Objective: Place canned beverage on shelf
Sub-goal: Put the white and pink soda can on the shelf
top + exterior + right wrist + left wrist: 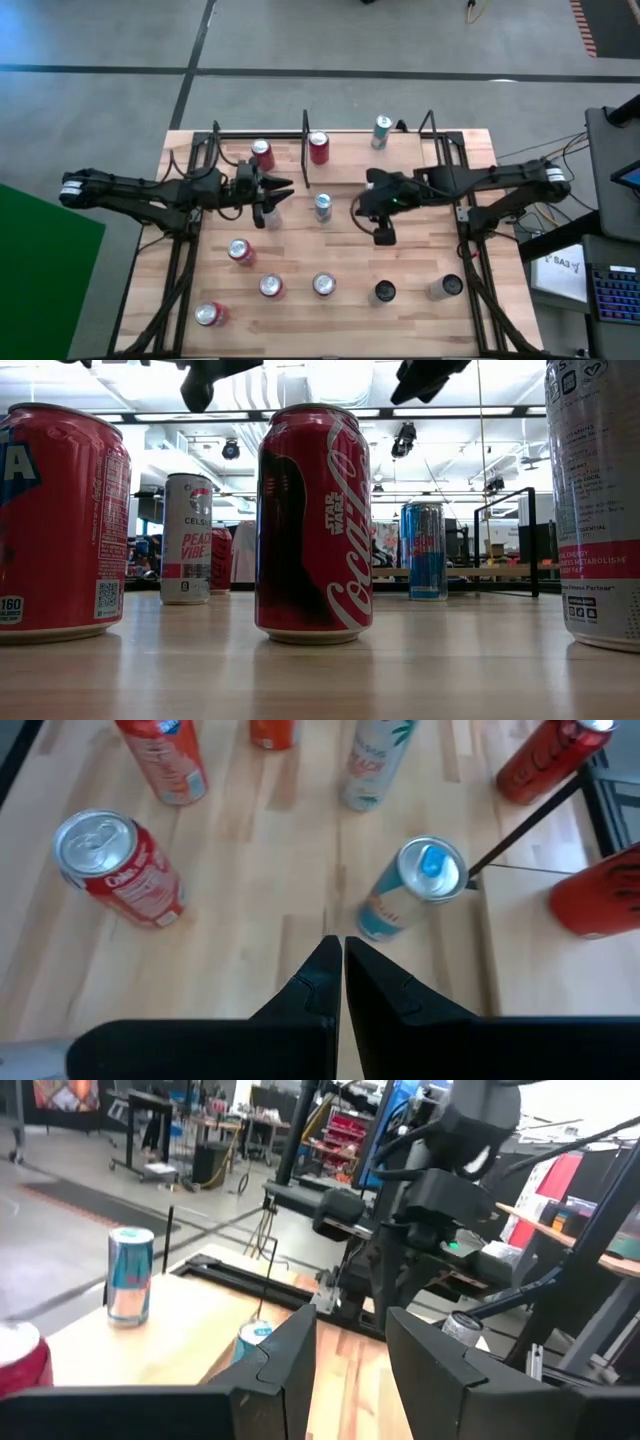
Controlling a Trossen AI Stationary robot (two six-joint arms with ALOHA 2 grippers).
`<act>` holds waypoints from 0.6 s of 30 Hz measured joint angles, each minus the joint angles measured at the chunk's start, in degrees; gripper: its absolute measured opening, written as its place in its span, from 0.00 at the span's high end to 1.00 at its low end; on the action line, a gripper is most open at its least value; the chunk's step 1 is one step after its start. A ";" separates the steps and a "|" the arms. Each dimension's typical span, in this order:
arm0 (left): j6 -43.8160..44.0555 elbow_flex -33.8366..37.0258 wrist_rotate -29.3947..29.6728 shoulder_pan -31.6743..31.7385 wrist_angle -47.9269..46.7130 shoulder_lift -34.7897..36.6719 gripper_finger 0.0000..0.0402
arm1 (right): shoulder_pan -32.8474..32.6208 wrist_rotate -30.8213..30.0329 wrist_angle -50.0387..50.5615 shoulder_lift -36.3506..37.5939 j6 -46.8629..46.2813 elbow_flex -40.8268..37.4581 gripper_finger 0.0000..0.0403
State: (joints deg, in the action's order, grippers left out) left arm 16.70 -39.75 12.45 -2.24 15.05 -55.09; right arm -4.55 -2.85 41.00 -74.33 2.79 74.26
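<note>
The shelf (pixel 350 150), a light-wood board in thin black rails, stands at the table's far side. It holds a red can (pixel 262 153) (pixel 319 147) and a blue can (pixel 381 131). A slim can with a blue tab (pixel 322 207) stands upright on the table just in front of it; it also shows in the right wrist view (pixel 415 885). My left gripper (pixel 278 198) hovers to the slim can's left, slightly open and empty (pixel 350 1350). My right gripper (pixel 368 212) hovers to its right, tipped down, shut and empty (pixel 340 955).
Several more cans stand upright on the near half of the table: red ones (pixel 240 250) (pixel 270 287) (pixel 210 314), a silver one (pixel 323 285), a black one (pixel 384 292), a grey one (pixel 445 287). Black frame rails (pixel 465 230) run along both table sides.
</note>
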 joint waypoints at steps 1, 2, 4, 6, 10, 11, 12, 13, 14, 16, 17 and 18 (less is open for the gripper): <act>0.56 0.00 0.00 0.00 -0.12 0.00 0.73 | -0.39 -0.07 -0.70 0.37 -0.36 -0.90 0.98; 1.10 0.00 0.00 0.00 -0.36 0.00 0.73 | -0.72 -0.18 -1.34 0.79 -0.77 -1.78 0.98; 1.91 0.00 -0.01 0.00 -0.99 0.00 0.73 | -1.27 -0.20 -3.18 1.40 -1.64 -3.59 0.98; 2.61 0.00 0.00 0.00 -1.17 0.00 0.73 | -1.71 -0.18 -5.25 1.96 -2.09 -5.25 0.98; 3.79 0.00 0.00 -0.09 -2.30 0.00 0.73 | -2.31 -0.22 -9.30 2.69 -2.31 -8.57 0.98; 3.95 0.00 -0.01 -0.09 -2.48 0.00 0.73 | -2.32 -0.21 -10.31 2.91 -2.29 -9.33 0.98; 4.06 0.00 0.00 -0.09 -2.48 0.00 0.73 | -2.32 -0.22 -11.61 3.08 -2.27 -10.17 0.98; 4.23 0.00 0.00 -0.09 -2.41 -0.04 0.73 | -2.32 -0.21 -13.12 3.28 -2.27 -11.11 0.98; 4.37 0.00 0.00 -0.09 -2.20 -0.15 0.73 | -2.32 -0.20 -14.59 3.59 -2.24 -12.05 0.98; 4.60 0.00 0.00 -0.09 -2.17 -0.51 0.73 | -2.32 -0.23 -17.57 3.95 -2.20 -13.83 0.98; 4.88 0.00 -0.01 -0.09 -2.10 -0.71 0.73 | -2.32 -0.22 -19.07 4.18 -2.13 -14.69 0.98; 5.14 0.00 -0.02 -0.11 -2.05 -0.96 0.73 | -2.32 -0.24 -20.43 4.29 -1.92 -15.50 0.98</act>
State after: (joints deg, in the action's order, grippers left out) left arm 21.84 -39.75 12.43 -2.35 13.00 -56.05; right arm -6.87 -3.09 20.58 -70.04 0.86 58.76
